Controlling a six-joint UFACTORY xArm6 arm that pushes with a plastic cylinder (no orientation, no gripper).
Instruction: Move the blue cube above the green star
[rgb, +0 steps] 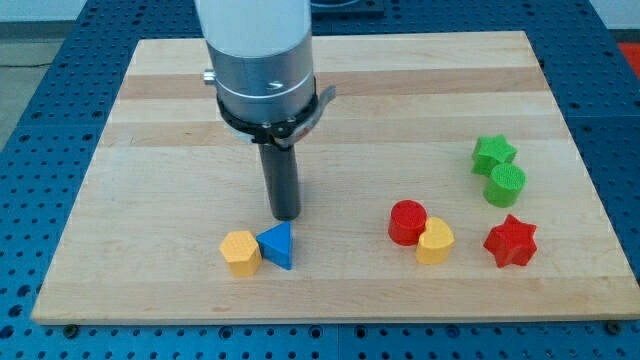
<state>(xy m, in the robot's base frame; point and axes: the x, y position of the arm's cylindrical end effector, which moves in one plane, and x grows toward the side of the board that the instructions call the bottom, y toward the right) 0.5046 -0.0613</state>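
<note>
The blue block (277, 245), wedge-like in shape, lies near the view's bottom, left of centre, touching a yellow hexagonal block (240, 252) on its left. The green star (493, 153) lies at the view's right, far from the blue block. My tip (285, 216) is just above the blue block, very close to its top edge; I cannot tell if it touches.
A green cylinder (505, 185) sits right below the green star, touching it. A red star (510, 241) lies below that. A red cylinder (407, 222) and a yellow block (434, 241) touch each other left of the red star. The wooden board (150, 120) ends near every side.
</note>
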